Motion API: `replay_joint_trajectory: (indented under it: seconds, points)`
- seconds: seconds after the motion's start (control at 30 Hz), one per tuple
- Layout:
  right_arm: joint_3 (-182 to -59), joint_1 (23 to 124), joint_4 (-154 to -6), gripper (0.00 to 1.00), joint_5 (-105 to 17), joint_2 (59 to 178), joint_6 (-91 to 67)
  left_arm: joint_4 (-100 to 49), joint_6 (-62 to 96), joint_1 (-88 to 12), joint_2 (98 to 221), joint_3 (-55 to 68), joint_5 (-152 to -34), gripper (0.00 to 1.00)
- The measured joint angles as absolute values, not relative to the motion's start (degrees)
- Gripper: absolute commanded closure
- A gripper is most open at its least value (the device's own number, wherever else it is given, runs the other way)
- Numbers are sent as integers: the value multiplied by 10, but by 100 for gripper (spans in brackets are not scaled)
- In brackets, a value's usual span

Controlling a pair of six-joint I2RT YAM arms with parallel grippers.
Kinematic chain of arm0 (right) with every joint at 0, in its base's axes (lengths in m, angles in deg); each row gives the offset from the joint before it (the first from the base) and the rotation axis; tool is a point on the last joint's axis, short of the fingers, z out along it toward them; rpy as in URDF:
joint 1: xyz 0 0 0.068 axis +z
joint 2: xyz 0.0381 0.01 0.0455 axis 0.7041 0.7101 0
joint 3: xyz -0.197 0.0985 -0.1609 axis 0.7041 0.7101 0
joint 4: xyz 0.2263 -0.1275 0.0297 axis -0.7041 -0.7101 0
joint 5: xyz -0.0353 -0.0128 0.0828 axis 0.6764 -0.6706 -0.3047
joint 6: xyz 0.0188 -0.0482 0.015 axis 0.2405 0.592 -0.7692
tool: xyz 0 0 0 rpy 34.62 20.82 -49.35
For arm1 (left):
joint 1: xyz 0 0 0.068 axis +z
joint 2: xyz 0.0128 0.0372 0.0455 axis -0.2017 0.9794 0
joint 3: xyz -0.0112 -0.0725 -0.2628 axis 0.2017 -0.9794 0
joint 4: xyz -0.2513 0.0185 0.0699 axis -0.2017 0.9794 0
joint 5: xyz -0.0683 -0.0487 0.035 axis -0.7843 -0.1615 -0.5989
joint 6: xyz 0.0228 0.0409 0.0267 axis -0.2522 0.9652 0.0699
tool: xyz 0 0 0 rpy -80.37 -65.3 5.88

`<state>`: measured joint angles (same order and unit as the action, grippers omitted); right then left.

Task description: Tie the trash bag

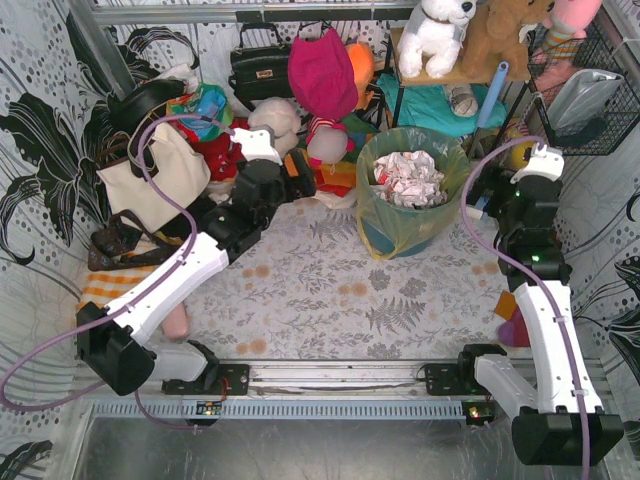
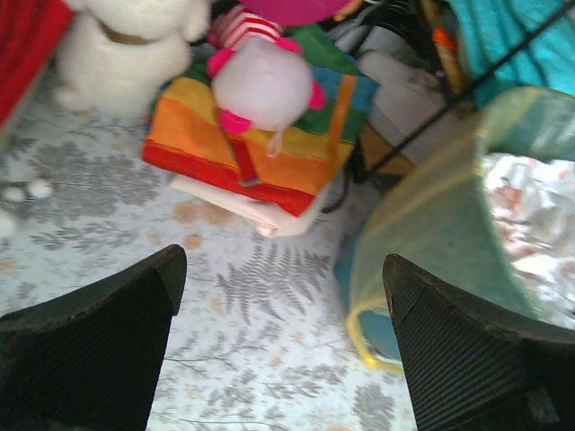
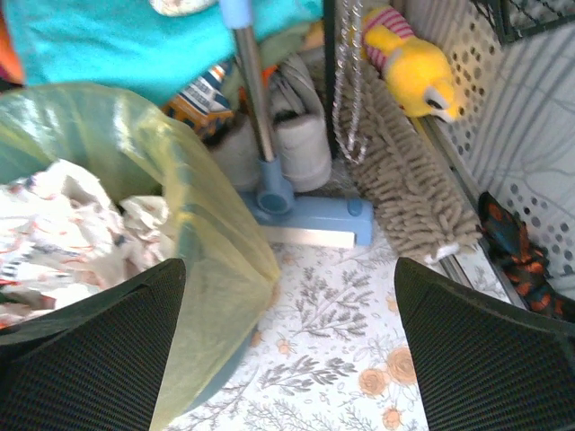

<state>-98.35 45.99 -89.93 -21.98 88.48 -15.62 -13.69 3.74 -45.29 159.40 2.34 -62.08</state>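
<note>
Bag (image 1: 375, 205) lines the bucket (image 1: 397, 246) at the back of the table (image 1: 300, 300), with crumpled paper (image 1: 408, 178) inside. Your left gripper (image 2: 283, 346) sits just left of the bag, fingers spread wide, holding nothing. Your right gripper (image 3: 287, 350) sits on the bag's right side in the same state. Its left finger (image 3: 90, 350) looks close to the plastic; you cannot tell if they touch.
</note>
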Motion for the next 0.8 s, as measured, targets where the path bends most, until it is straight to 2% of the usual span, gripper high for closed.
replay_joint_trajectory:
  seconds: [0.33, 0.8]
  points:
    - [-1105, 460, -962, 7, -292, 947, -184, -92, -47, -545, 1666, 144, -618, 4]
    - [-1166, 460, -985, 17, -324, 1031, -194, -66, -141, -605, 1716, 190, -577, 30]
